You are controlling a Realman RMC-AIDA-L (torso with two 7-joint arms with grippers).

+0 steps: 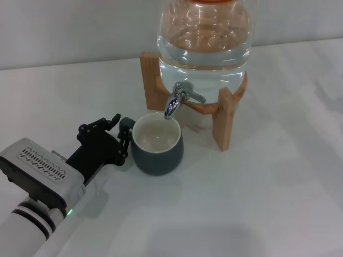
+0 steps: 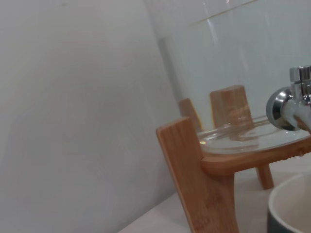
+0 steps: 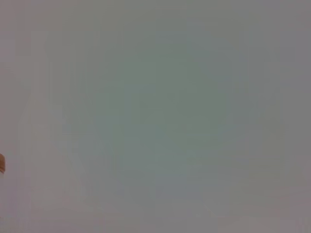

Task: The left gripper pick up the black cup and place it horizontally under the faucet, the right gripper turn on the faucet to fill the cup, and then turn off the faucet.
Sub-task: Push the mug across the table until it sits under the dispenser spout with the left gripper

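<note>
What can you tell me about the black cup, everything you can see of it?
The black cup is a squat, rounded mug, dark slate-grey outside and glossy cream inside, looking empty. It stands upright on the white table, its mouth just below the faucet. The left gripper is at its handle side.

head looks down; left wrist close beside faucet (image 1: 177, 100).

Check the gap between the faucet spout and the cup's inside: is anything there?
Nothing. In the head view the faucet spout hangs just over the rear rim of the cup, with no water stream showing. The left gripper is at the cup's handle side.
</note>
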